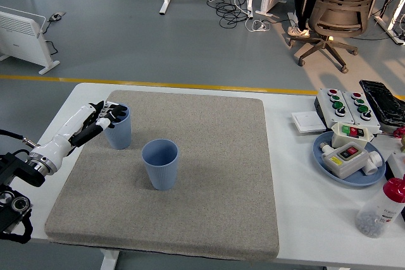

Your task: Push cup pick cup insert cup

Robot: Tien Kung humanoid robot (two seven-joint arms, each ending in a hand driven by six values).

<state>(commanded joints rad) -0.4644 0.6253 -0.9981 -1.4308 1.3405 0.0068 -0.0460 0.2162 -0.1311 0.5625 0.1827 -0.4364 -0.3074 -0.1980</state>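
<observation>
**Robot's left hand at the far blue cup**

A grey mat (190, 169) covers most of a white table (297, 175). Two blue ribbed cups stand upright on it, mouths up, long axes vertical. The far cup (119, 129) is at ten o'clock on the mat, near its left edge. The near cup (160, 164) stands just left of the mat's centre, close by at the far cup's four o'clock but apart from it.

The left hand (100, 117) comes in from eight o'clock and overlaps the far cup's left side and rim in the view. Its fingers (111, 112) are over the rim; whether they touch or truly grip it cannot be told. The right hand is out of view.

Risks, as a judgement: contact near the rim could tip the cup instead of sliding it, since the rough mat drags at its base. A toppled cup might strike the near one
</observation>
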